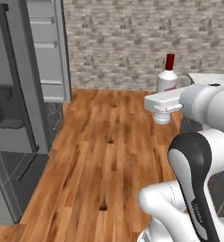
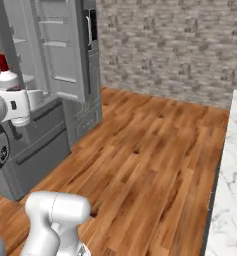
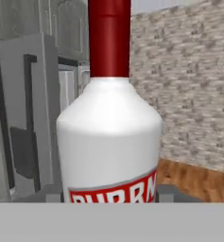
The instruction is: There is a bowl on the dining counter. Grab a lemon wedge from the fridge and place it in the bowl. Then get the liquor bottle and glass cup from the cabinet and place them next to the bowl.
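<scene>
Aloft, the arm reaches level over the wood floor [image 1: 104,156]; gripper [image 3: 111,201] fingers clasp the upright liquor bottle [image 3: 108,137], fridge [image 1: 14,118] at nine o'clock.

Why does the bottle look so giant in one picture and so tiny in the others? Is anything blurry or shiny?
In the hand view the liquor bottle sits right against the camera, so it looks huge and its label is cut off; in the left base view it is small beyond the arm; nothing shows glare, lighting is flat, and edges are slightly soft everywhere.
</scene>
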Controlling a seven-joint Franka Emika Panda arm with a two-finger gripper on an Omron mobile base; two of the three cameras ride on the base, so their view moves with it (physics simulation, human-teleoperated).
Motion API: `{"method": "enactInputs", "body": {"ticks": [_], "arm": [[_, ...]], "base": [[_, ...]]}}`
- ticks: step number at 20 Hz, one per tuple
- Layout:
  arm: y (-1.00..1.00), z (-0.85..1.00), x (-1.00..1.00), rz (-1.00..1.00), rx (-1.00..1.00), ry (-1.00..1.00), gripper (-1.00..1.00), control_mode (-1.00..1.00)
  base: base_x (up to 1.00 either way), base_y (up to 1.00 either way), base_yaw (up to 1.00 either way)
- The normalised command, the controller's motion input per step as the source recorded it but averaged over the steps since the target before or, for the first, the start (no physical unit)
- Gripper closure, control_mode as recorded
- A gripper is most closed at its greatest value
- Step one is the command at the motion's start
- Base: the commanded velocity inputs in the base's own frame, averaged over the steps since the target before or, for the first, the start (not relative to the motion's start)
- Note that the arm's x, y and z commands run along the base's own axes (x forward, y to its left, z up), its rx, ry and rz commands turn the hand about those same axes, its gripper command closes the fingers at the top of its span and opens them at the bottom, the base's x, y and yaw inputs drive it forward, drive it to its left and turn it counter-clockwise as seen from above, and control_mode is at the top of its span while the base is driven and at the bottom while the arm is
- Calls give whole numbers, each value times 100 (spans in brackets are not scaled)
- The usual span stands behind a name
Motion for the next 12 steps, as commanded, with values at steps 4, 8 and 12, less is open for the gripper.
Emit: {"method": "enactInputs", "body": {"ticks": [4,8,12], "arm": [[0,0,0,0,0,0,100,100],[0,0,0,0,0,0,100,100],[0,0,0,0,0,0,100,100]], "base": [[3,-11,-66],[36,0,-61],[69,0,-49]]}}
